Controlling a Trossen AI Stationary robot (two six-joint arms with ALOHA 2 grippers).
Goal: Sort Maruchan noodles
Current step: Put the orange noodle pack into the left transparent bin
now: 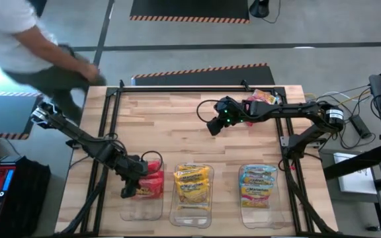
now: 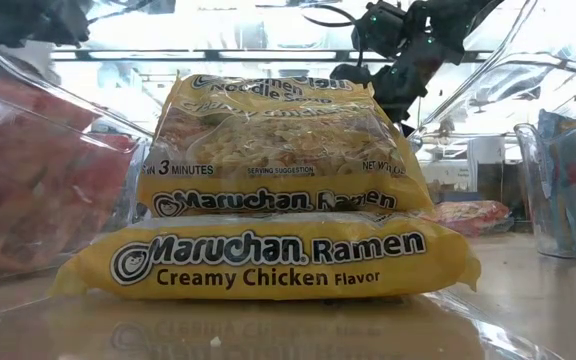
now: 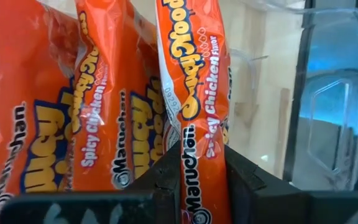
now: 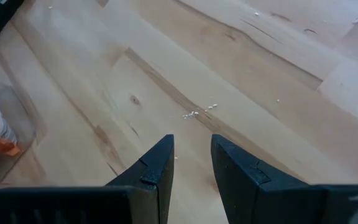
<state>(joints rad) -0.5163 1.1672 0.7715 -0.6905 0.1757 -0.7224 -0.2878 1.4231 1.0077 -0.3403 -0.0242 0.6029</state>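
The left gripper (image 1: 132,186) is down at the left clear bin (image 1: 141,208), its dark fingers (image 3: 166,180) pinching a red Spicy Chicken packet (image 3: 191,106) edge-on, with two more red packets (image 3: 55,112) standing just beside it inside the bin. From above, the red packets (image 1: 152,183) fill the far end of that bin, touching the gripper. The middle clear bin (image 1: 192,213) holds a stack of yellow Creamy Chicken packets (image 1: 192,184); in the low view two of them lie flat, one on the other (image 2: 268,262), glossy and crinkled. The right clear bin (image 1: 258,211) holds light blue packets (image 1: 257,185) with yellow print. More packets, reddish and yellow (image 1: 264,98), lie at the far right of the wooden worktop (image 1: 170,125), near the right arm's forearm. The right gripper (image 1: 213,125) hangs over bare wood in the middle of the far half of the worktop, well apart from the bins; its fingers (image 4: 157,168) stand slightly parted with nothing between them, above pale planks with a few crumbs (image 4: 197,112). A person (image 1: 25,46) leans in at the far left corner.
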